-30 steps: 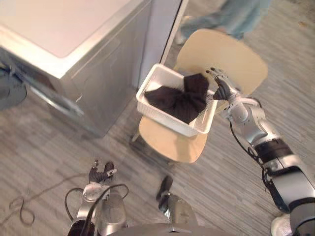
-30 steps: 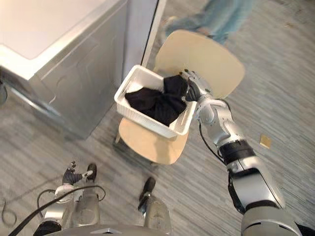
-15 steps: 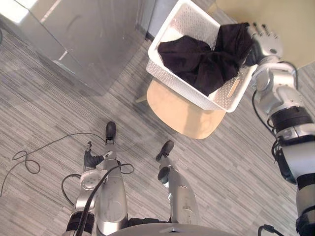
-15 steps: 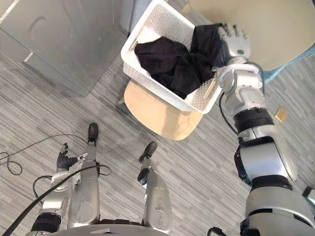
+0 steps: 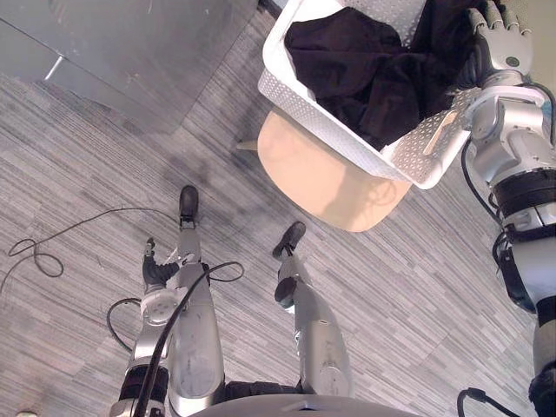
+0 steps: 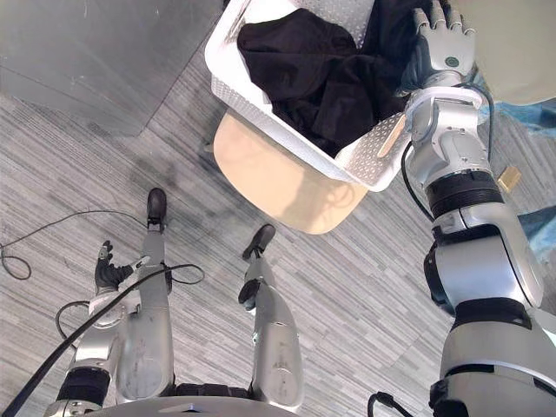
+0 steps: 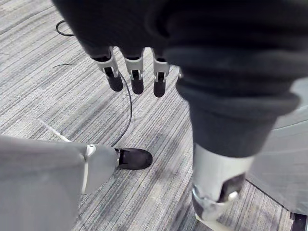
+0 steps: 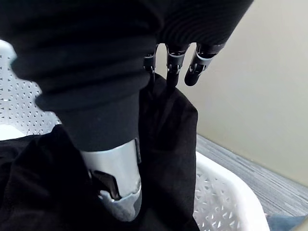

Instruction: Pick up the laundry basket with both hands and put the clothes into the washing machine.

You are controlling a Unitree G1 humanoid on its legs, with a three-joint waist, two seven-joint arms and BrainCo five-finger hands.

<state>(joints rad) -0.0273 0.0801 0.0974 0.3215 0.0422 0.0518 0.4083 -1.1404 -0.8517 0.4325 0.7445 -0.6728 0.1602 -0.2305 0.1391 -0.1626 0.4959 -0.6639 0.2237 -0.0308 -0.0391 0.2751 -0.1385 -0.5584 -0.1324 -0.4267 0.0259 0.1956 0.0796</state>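
Laundry basket sits on the seat of the pale chair, tilted a little, its near corner past the seat edge. Black clothes are heaped inside, one fold draped over the far rim by my right hand.

Right hand: fingers straight and side by side, thumb out, nothing pinched. They lie over the draped cloth; contact I cannot confirm. Left hand: hanging low over the floor, fingers loosely straight, holding nothing.

Washing machine stands beside the chair, grey side panel toward me.

Handling estimate: thin perforated plastic — light, stiff enough to lift, but the walls will likely flex under one-sided load. The clothes are soft and could slide out if it tips. Best hold: the handle slot at the near end and its opposite end, one hand each, kept level.
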